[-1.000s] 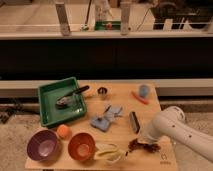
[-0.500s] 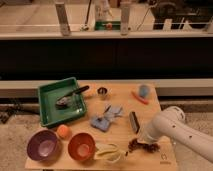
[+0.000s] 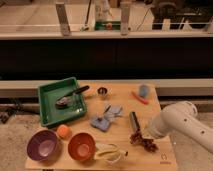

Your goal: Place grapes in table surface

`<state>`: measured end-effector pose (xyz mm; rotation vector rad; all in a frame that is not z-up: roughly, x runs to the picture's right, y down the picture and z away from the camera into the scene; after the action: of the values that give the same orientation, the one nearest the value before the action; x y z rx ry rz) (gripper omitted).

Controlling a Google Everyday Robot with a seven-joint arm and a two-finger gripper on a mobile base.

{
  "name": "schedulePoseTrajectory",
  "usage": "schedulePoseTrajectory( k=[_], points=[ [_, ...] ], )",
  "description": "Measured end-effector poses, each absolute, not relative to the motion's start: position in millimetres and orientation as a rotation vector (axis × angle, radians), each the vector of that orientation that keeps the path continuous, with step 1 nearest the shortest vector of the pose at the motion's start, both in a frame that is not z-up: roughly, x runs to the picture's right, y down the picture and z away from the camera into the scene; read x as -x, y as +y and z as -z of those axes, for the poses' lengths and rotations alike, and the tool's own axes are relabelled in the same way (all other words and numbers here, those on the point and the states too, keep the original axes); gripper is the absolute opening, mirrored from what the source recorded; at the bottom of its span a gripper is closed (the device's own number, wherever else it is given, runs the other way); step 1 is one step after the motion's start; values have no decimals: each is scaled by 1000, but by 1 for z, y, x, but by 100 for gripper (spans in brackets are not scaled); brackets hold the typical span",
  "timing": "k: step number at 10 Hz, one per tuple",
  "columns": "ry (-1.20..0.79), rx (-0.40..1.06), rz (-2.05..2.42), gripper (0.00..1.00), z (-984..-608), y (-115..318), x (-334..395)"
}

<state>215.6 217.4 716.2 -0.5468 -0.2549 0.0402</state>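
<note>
table [image 3: 121, 96]: light tan wood, filling the lower middle of the frame, with a small dark logo [image 3: 163, 161] at its lower right corner.
arm [image 3: 185, 122]: white and thick, coming in from the right edge and sloping down-left to end over the table's lower right part.
green tray [image 3: 48, 114]: rectangular, on the table's upper left, holding a dark-handled utensil [image 3: 71, 97] laid aslant.
purple bowl [image 3: 44, 145]: lower left corner of the table, upright.
orange bowl [image 3: 81, 146]: just right of the purple one, upright (both look empty).
blue cloth [image 3: 105, 119]: crumpled, at the table's centre.
banana [image 3: 110, 152]: pale yellow, just right of the orange bowl, near the front edge.
grapes [image 3: 146, 143]: hanging by the stem from the gripper, above the table at lower right, between the banana and the logo. Long axis runs from upper left to lower right, with the upper left end close under the arm's tip.
grapes, look: dark reddish-brown, lumpy and a little straggly.
gripper [image 3: 145, 134]: at the arm's tip, right above the grapes' upper left end (I cannot tell how the jaws are set).
dark bar [image 3: 133, 120]: just above the grapes, roughly upright in the frame.
orange fruit [image 3: 63, 131]: round, between the tray and the bowls.
blue cup [image 3: 144, 90]: upper right of the table, with a thin orange-red stick [image 3: 140, 98] beside it.
metal cup [image 3: 102, 92]: small, right of the tray.
</note>
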Motion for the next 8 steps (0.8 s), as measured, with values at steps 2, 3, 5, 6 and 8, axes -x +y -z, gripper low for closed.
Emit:
schedulePoseTrajectory(
  k=[2, 3, 5, 6, 8],
  points=[
    [-252, 525, -38, 0, -704, 209, -221],
    [-244, 490, -33, 0, -683, 196, -226],
    [-235, 446, -27, 0, -665, 188, -233],
    [-237, 424, -22, 0, -655, 183, -234],
    [-242, 389, -15, 0, -637, 172, -238]
  ],
)
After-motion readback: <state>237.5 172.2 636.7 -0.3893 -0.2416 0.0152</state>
